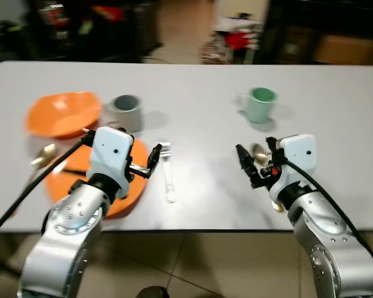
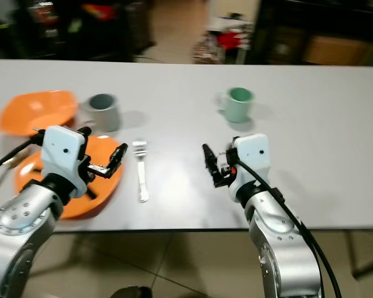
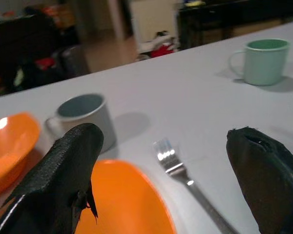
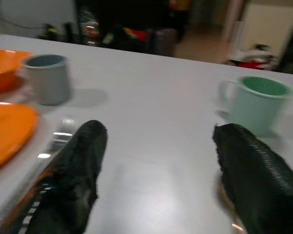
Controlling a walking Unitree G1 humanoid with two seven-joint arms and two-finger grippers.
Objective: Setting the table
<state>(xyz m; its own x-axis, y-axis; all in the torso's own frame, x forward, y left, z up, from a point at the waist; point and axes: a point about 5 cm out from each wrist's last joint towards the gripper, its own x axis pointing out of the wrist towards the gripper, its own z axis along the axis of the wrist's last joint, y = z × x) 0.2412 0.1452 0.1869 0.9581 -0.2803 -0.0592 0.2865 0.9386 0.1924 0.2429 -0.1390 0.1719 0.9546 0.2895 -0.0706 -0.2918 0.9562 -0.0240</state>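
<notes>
An orange plate (image 1: 115, 195) lies near the table's front left, with a silver fork (image 1: 168, 171) just to its right. Behind them stand an orange bowl (image 1: 63, 113) and a grey mug (image 1: 127, 112). A green mug (image 1: 260, 104) stands at the back right. My left gripper (image 1: 147, 162) hovers open over the plate's right edge, beside the fork, holding nothing. My right gripper (image 1: 256, 155) is open over a gold spoon (image 1: 259, 151) in front of the green mug. In the wrist views both pairs of fingers (image 3: 73, 161) (image 4: 78, 161) stand wide apart.
A second gold spoon (image 1: 42, 155) lies left of the plate. The grey table (image 1: 205, 124) has open room in the middle between fork and right gripper. Its front edge runs just under my arms. Dark furniture and clutter stand beyond the far edge.
</notes>
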